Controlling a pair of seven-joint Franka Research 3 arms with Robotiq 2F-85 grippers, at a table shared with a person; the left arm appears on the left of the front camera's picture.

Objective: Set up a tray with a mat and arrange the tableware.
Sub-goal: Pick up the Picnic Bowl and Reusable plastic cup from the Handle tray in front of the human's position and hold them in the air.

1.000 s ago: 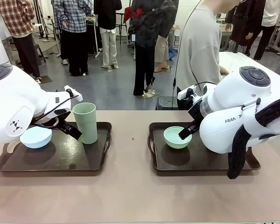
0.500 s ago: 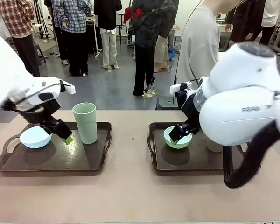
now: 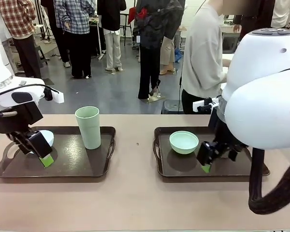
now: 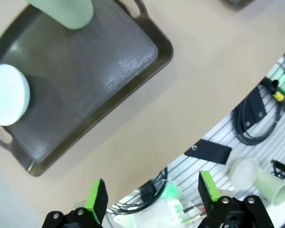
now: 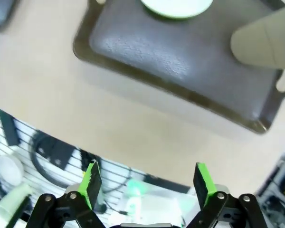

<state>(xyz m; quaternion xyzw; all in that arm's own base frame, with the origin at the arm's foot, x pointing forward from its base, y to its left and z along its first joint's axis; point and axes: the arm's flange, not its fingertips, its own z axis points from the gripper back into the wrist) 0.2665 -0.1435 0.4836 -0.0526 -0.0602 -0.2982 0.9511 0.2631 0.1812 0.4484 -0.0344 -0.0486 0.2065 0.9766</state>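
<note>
While both grippers are hanging with their green pads spread wide and nothing between them, the tableware is sitting on two dark, shallow trays with rounded corners and loop handles, lying side by side on the smooth tan table. On the left tray a tall, matte pale green tumbler is standing upright near the far right corner, straight-sided and slightly tapering. A small pale blue bowl is resting toward the tray's left end. The left gripper is hovering over that end in the front view, and its black fingers are covering most of the bowl. In the left wrist view the bowl is showing as a flat pale disc, well apart from the tumbler. On the right tray a round mint green bowl is sitting near the far left corner, its inside smooth and dull. The right gripper is hanging just beside it in the front view, not touching it. The bulky white right arm is blocking the tray's right end there. In the right wrist view a pale tan tumbler is standing at the end of the tray away from the bowl, near a handle. A person in a pale grey top is standing at the far side of the table, and other people are standing farther back on the grey floor.
</note>
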